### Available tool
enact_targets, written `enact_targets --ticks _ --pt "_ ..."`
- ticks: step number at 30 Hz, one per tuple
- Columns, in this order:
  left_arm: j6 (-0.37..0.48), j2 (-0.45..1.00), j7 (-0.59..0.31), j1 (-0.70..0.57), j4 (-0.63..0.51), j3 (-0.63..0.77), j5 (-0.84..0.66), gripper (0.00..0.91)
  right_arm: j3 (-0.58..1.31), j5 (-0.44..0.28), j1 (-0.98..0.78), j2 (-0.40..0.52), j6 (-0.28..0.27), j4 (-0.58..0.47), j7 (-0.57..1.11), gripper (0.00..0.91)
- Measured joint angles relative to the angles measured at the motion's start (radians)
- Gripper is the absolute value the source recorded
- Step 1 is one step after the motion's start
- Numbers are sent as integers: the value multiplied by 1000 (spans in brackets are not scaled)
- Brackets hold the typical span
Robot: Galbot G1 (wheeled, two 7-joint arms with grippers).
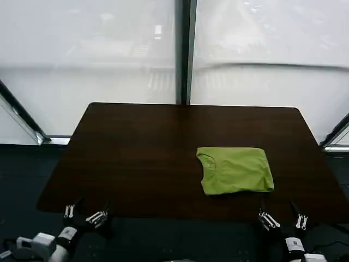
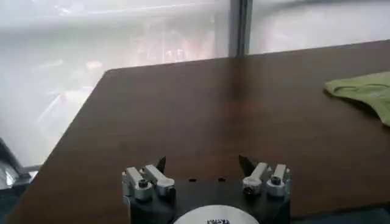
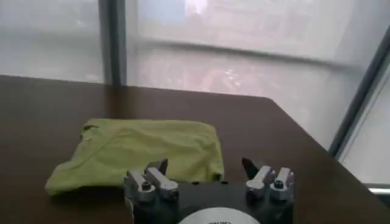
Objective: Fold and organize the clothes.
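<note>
Left hand (image 1: 85, 214) low near body, fingers spread; right hand (image 1: 282, 218) likewise, fingers spread.

Bright, hazy backlight from windows (image 1: 109, 54)

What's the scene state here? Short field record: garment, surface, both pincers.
garment: lime-green T-shirt, folded into a compact rectangle, neck opening toward the robot's left
garment position: right half of the table, nearer the right arm
surface: dark brown table
left pincer: open, at the near table edge, holding nothing
right pincer: open, at the near edge just in front of the shirt, not touching it
</note>
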Motion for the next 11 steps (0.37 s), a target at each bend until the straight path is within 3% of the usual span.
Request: enact_targets --ticks 11 --pt "2 -10 21 39 -7 -21 0 878 -26 -15 -22 -1 -17 8 0 878"
